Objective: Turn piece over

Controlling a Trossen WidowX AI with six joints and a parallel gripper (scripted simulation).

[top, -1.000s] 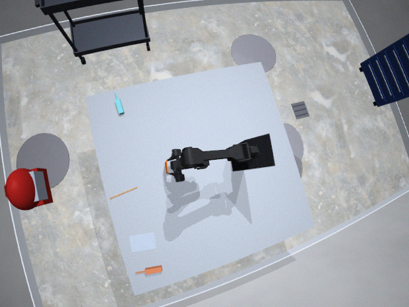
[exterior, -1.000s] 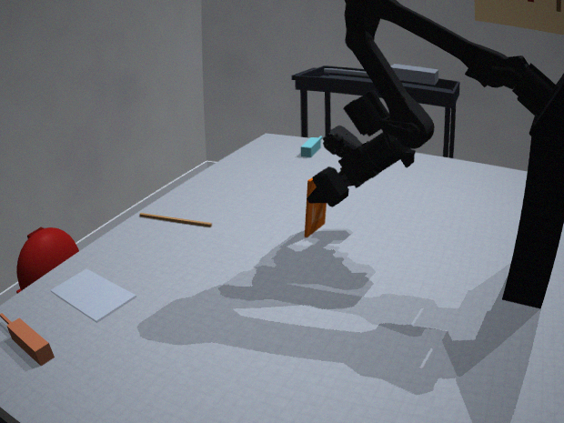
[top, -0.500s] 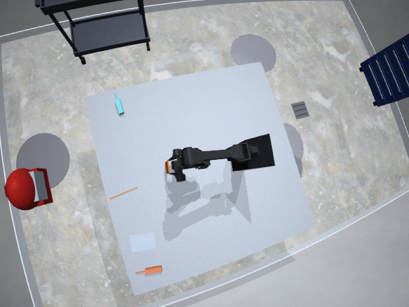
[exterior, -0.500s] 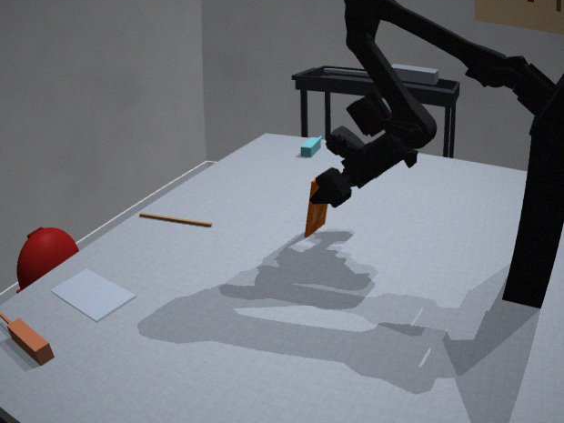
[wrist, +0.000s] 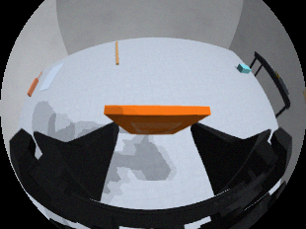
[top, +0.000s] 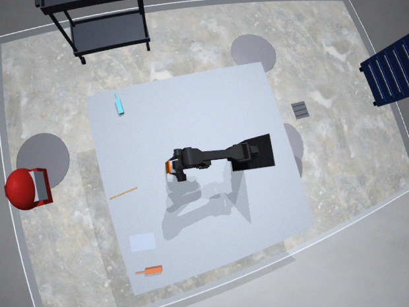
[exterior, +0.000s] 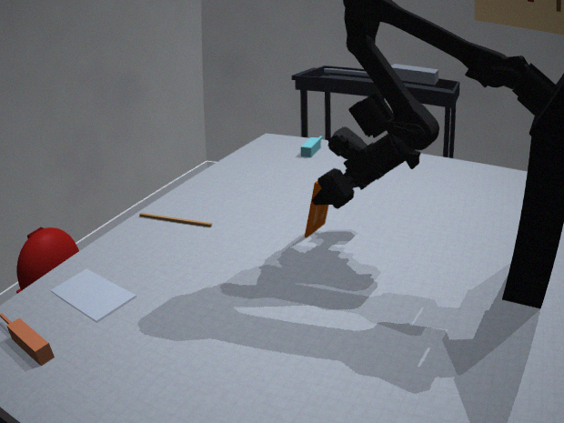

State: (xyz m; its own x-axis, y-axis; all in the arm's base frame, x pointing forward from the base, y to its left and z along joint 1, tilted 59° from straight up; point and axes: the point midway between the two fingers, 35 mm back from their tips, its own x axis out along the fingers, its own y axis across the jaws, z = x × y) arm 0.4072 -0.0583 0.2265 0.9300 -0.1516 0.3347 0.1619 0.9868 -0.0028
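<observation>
On the mat (top: 218,92), well apart from the arm, lie one cyan block (top: 119,106) at 10 o'clock, one thin wooden stick (top: 123,193) at 8 o'clock, and one pale sheet (top: 142,241) and one orange handled block (top: 152,270) at 7 o'clock; none stands near the piece. The gripper (exterior: 328,193) is open, its fingertips against the orange piece (exterior: 317,214), near the mat's centre at the arm's 9 o'clock. The piece stands steeply tilted, its lower edge on the mat.
</observation>
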